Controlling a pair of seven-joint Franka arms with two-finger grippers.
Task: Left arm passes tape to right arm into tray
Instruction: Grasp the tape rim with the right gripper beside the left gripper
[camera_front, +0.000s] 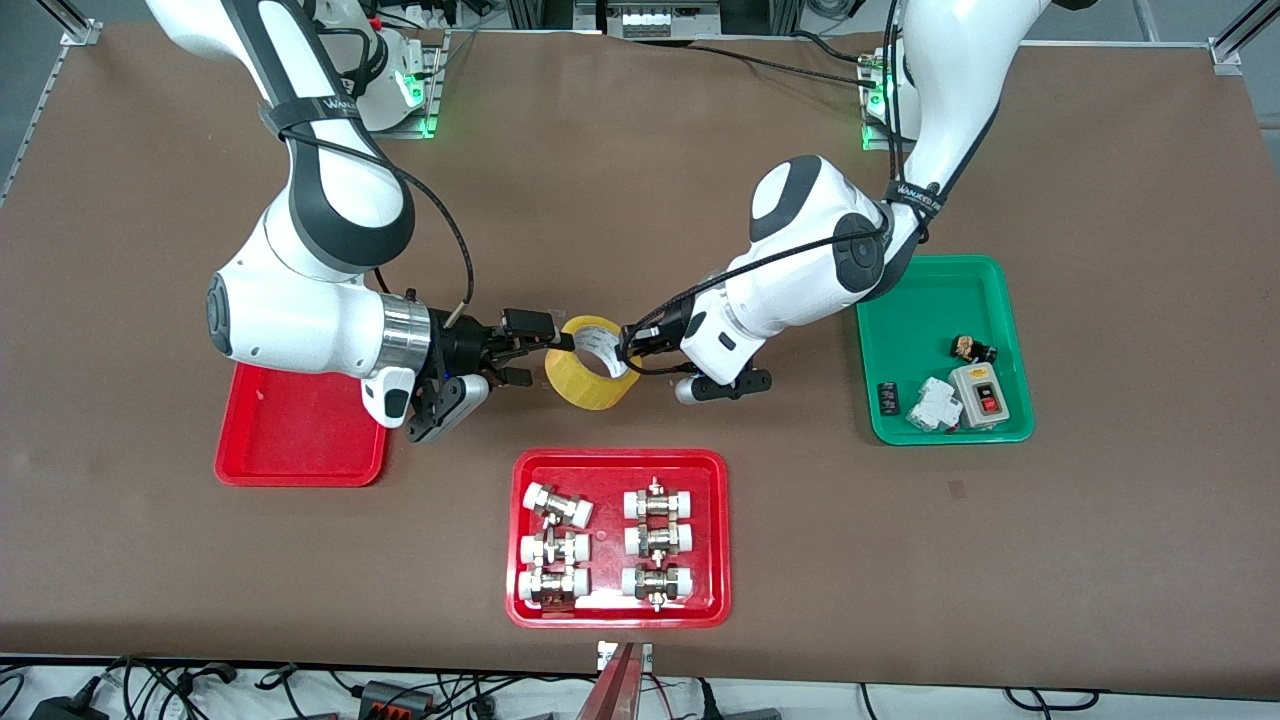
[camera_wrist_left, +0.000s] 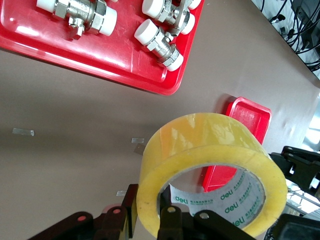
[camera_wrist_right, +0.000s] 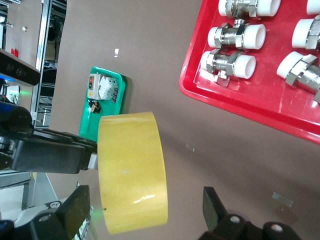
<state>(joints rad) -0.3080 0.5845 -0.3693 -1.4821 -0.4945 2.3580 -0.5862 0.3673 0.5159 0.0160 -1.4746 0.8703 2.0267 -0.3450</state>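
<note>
The yellow tape (camera_front: 592, 372) hangs over the bare table, and my left gripper (camera_front: 632, 352) is shut on its wall. In the left wrist view one finger is inside the white core and the other outside, left gripper (camera_wrist_left: 150, 212) on the tape (camera_wrist_left: 210, 150). My right gripper (camera_front: 540, 355) is open, with the roll's other side between its fingers. In the right wrist view the tape (camera_wrist_right: 132, 170) sits inside the right gripper (camera_wrist_right: 145, 207), with a gap on each side. The plain red tray (camera_front: 300, 440) lies empty under the right arm.
A red tray (camera_front: 620, 610) with several metal fittings lies nearer the front camera than the tape. A green tray (camera_front: 915, 330) with small electrical parts sits toward the left arm's end. Brown table lies bare between the trays.
</note>
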